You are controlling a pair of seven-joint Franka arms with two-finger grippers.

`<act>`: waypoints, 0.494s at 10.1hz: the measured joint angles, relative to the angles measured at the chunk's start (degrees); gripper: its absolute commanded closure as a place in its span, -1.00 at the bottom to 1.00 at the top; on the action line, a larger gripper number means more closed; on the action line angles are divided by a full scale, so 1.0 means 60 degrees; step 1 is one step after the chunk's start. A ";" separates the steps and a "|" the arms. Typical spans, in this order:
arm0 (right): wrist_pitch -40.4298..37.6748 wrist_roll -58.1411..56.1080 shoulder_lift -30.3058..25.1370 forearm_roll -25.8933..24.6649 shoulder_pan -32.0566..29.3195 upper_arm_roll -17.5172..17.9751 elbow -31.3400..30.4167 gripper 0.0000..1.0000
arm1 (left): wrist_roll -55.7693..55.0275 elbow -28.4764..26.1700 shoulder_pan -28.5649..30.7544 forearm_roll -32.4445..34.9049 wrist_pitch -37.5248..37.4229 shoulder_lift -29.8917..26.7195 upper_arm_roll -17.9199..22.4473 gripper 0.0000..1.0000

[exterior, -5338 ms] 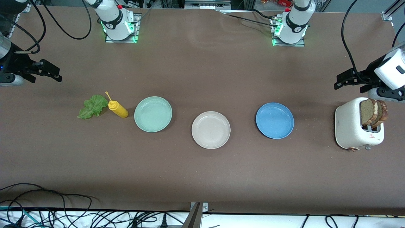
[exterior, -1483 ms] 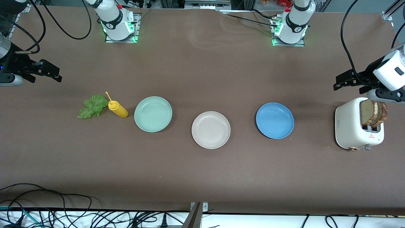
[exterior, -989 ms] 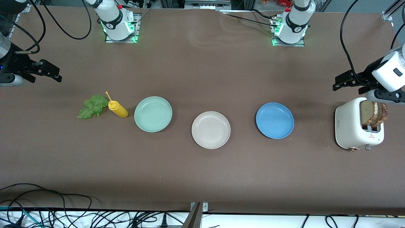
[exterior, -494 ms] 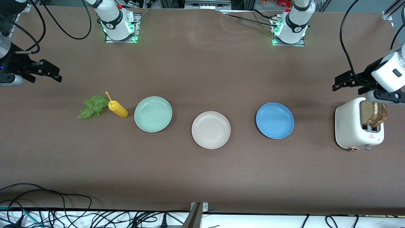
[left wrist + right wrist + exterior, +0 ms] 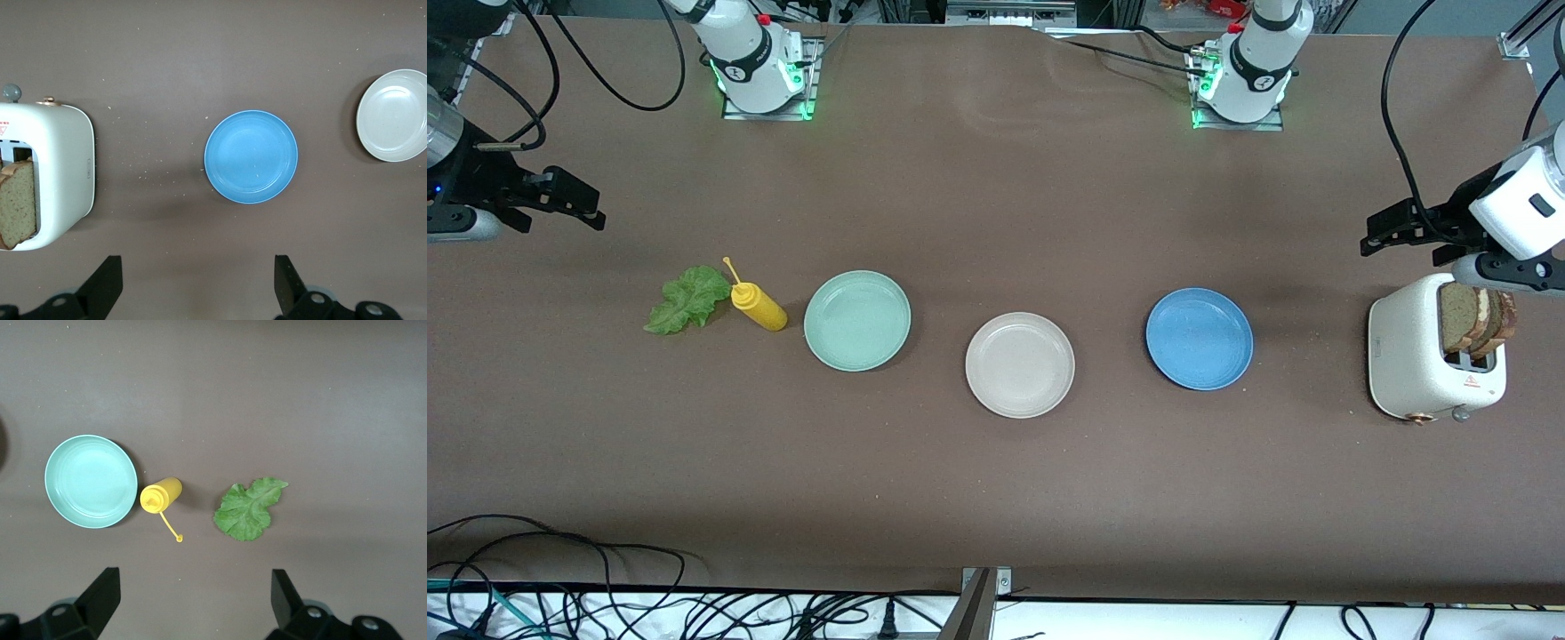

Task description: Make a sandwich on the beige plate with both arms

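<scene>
The beige plate (image 5: pixel 1019 364) lies bare at mid-table, also in the left wrist view (image 5: pixel 392 115). Two brown bread slices (image 5: pixel 1476 316) stand upright in the white toaster (image 5: pixel 1409 356) at the left arm's end; one slice (image 5: pixel 18 212) shows in the left wrist view. A green lettuce leaf (image 5: pixel 687 300) (image 5: pixel 248 510) lies flat at the right arm's end. My left gripper (image 5: pixel 1392 229) (image 5: pixel 198 283) hangs open and holding nothing over the table beside the toaster. My right gripper (image 5: pixel 569 203) (image 5: pixel 193 600) hangs open and holding nothing over the table near the lettuce.
A mint green plate (image 5: pixel 857 320) and a blue plate (image 5: pixel 1199 338) flank the beige one. A yellow squeeze bottle (image 5: pixel 759 307) lies on its side between the lettuce and the mint plate. Cables run along the table's front edge (image 5: pixel 605 569).
The left arm's hand has barely shifted. The right gripper has barely shifted. Nothing on the table has moved.
</scene>
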 measured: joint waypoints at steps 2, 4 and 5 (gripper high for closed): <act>0.0000 0.0000 -0.0001 0.0000 0.0000 0.0001 0.0036 -1.00 | 0.0000 0.0000 0.0000 0.0000 0.0000 0.0013 0.0000 -1.00; -0.0085 0.0000 -0.0008 0.0000 0.0000 0.0001 0.0051 -1.00 | 0.0000 0.0000 -0.0011 0.0000 0.0000 0.0019 -0.0001 -1.00; -0.0243 0.0000 -0.0027 0.0000 0.0000 0.0001 0.0065 -1.00 | 0.0000 0.0000 -0.0018 0.0000 0.0001 0.0025 -0.0001 -1.00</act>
